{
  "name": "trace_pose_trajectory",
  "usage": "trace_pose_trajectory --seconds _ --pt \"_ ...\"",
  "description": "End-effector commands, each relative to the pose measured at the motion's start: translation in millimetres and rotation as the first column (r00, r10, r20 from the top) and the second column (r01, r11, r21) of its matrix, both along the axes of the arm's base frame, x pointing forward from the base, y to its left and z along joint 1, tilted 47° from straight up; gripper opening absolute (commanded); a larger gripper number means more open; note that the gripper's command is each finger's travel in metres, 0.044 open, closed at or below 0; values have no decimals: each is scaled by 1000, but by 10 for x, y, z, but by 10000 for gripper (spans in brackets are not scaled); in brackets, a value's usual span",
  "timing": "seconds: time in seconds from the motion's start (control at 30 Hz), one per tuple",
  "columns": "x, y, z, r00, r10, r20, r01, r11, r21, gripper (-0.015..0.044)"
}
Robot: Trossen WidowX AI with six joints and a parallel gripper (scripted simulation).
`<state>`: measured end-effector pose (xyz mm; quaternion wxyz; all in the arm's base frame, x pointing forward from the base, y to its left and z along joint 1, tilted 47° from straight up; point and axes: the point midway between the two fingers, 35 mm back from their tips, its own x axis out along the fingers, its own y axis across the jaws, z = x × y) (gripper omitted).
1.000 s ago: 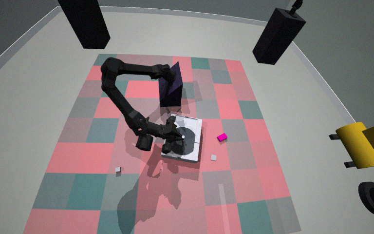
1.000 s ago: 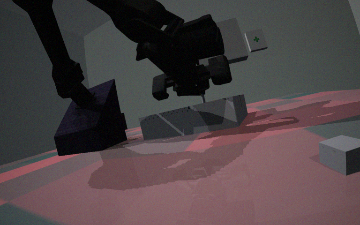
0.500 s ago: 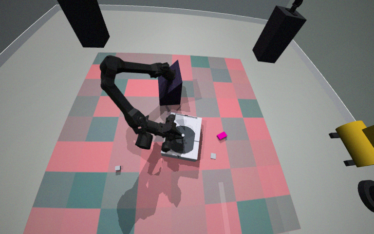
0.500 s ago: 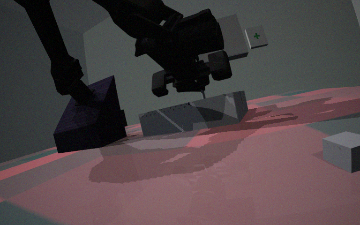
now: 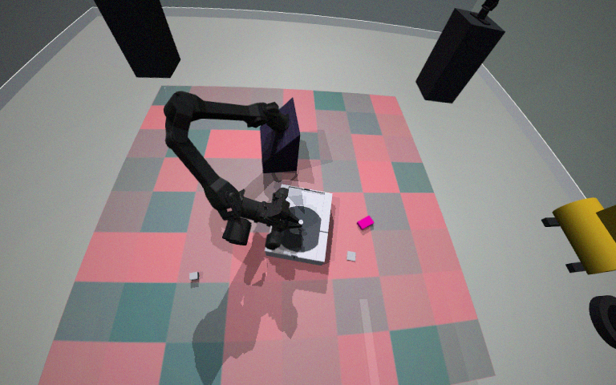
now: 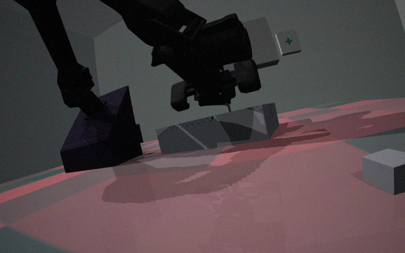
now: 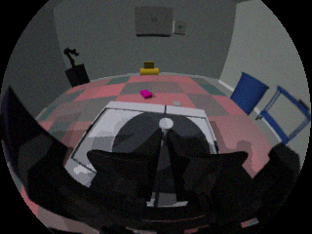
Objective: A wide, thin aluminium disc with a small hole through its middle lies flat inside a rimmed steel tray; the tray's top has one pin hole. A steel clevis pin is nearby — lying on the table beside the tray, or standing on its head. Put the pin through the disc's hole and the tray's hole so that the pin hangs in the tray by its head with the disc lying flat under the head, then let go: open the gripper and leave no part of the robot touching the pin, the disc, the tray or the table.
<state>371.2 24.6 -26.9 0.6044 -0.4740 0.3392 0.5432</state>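
The gripper [image 5: 298,222] [image 6: 229,103] [image 7: 164,132], seen from the top view, reaches over the tray [image 5: 327,213] [image 6: 191,138] [image 7: 185,111] with its fingers closed on the clevis pin [image 5: 300,221] [image 6: 229,107] [image 7: 166,124], whose pale round head shows at the fingertips. The black arm [image 5: 195,168] [image 6: 179,32] runs out from a dark angled block [image 5: 281,156] [image 6: 101,149], bends sharply at the elbow, and comes back down to a wrist beside the tray. Under the fingertips lies the dark disc [image 5: 310,227] [image 7: 134,132], within the tray's outline. A magenta block [image 5: 365,222] [image 7: 146,94] and a small pale square [image 5: 350,256] [image 7: 176,103] are apart from the tray on one side, a small pale cube [image 5: 193,275] [image 6: 385,169] on the other. In the exterior view the arm slants down to the gripper, which is tilted above the tray; the pin's thin shank points down from between the fingers, slightly tilted, its lower end hidden behind the tray's wall. The wrist view shows the two fingers converging just below the pin's head, with the disc spread beneath; whether the shank has entered the holes cannot be told.
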Motion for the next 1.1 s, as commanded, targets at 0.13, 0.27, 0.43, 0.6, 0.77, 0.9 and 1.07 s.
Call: trace_pose_trajectory --seconds 0.13,0.27,0.43,0.6,0.77,0.9,1.07 --pt "3 -6 -7 1000 -3 -2 3 1000 -2 0" --pt "10 -22 -26 1000 -7 -6 7 1000 -4 0" --pt "13 -29 -34 1000 -9 -8 9 1000 -5 0" --pt "13 -29 -34 1000 -9 -8 9 1000 -5 0" --pt "10 -22 -31 1000 -5 -6 5 1000 -1 0" --pt "10 -22 -31 1000 -5 -6 5 1000 -1 0" --pt "10 -22 -31 1000 -5 -6 5 1000 -1 0"
